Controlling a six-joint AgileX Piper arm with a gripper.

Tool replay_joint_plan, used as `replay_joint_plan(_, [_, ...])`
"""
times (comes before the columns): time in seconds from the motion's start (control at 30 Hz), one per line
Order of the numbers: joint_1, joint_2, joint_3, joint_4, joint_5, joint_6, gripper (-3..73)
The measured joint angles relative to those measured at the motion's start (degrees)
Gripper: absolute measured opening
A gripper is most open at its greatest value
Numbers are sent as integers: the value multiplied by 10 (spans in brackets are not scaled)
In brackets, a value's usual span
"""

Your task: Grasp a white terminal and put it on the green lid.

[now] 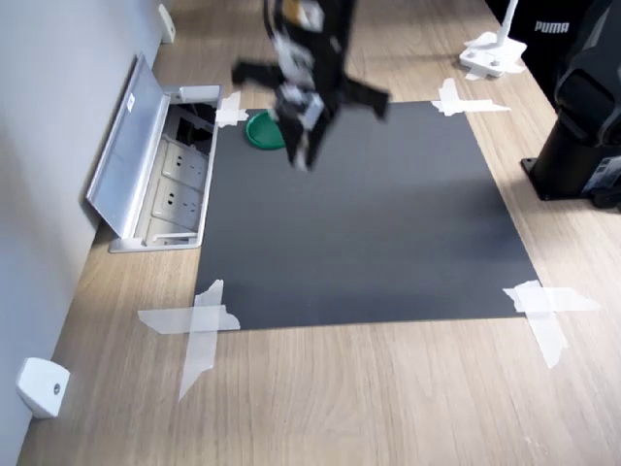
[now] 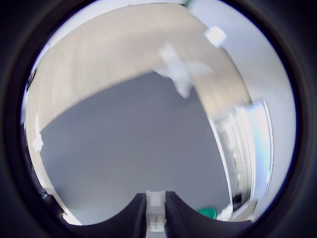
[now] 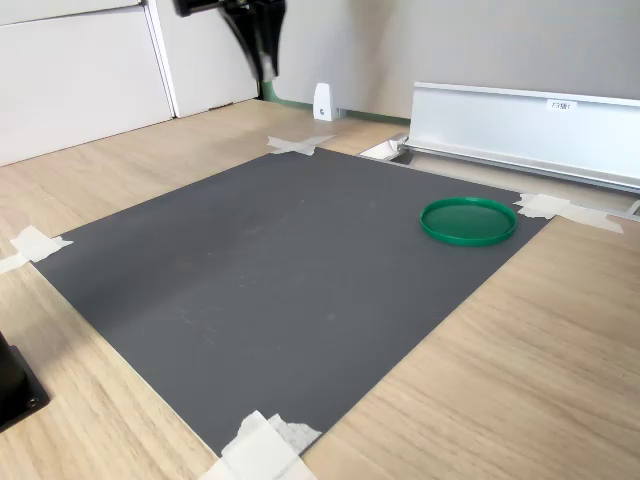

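In the wrist view a tiny white terminal (image 2: 155, 219) sits clamped between the two dark fingers of my gripper (image 2: 155, 196), which is shut on it. The gripper (image 1: 303, 146) hangs blurred in the air over the far part of the dark mat (image 1: 359, 223), just to the right of the green lid (image 1: 260, 132) in the first exterior view. The round green lid (image 3: 468, 221) lies flat and bare on the mat's corner. In the second exterior view the gripper (image 3: 264, 50) is high at the top edge. The lid (image 2: 208, 213) also peeks in beside the fingers.
An open socket box with a raised silver cover (image 1: 131, 155) lies beside the lid. White tape strips (image 1: 199, 325) hold the mat's corners. A white wedge (image 1: 41, 386) sits by the wall, a black device (image 1: 587, 136) and a white stand (image 1: 493, 53) at the first exterior view's right.
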Motion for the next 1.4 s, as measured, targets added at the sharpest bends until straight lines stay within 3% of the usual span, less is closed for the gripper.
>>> replay_joint_plan(0.2, [-129,25,-3,-16,-14,-14,89])
replay_joint_plan(0.4, [-200,72,-3,-23,-57,-8,89])
replay_joint_plan(1.07, [-217,178,-3,-34,-136,-17,98])
replay_joint_plan(1.2, [-217,189,-3,-50,-136,-20,178])
replay_joint_plan(1.4, [-217,190,-3,-53,-142,-19,452])
